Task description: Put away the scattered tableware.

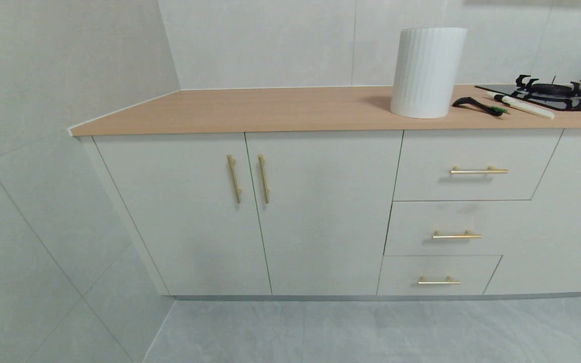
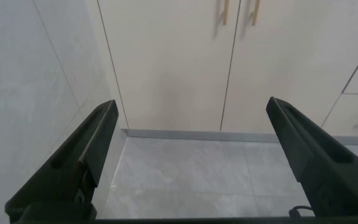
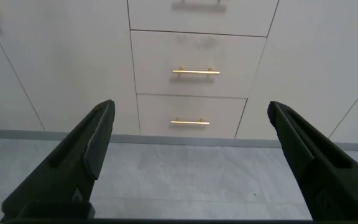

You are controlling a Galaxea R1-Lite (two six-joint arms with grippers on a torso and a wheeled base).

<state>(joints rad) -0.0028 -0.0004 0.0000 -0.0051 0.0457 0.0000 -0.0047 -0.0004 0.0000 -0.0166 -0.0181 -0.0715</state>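
Note:
On the wooden countertop [image 1: 270,108] a tall white ribbed holder [image 1: 426,73] stands at the right. Beside it lie a black-handled utensil [image 1: 477,106] and a white-handled knife [image 1: 525,107], close to the black gas hob [image 1: 558,96]. My left gripper [image 2: 191,115] hangs open low above the floor, facing the double cabinet doors [image 2: 229,62]. Also low, my right gripper [image 3: 191,118] is open and faces the stack of drawers [image 3: 194,71]. Nothing sits between either pair of fingers.
White cabinet fronts run under the counter: two doors with gold handles [image 1: 247,179] and three drawers [image 1: 464,201] to the right. A tiled wall [image 1: 28,151] closes in on the left. Grey floor [image 1: 371,333] lies in front.

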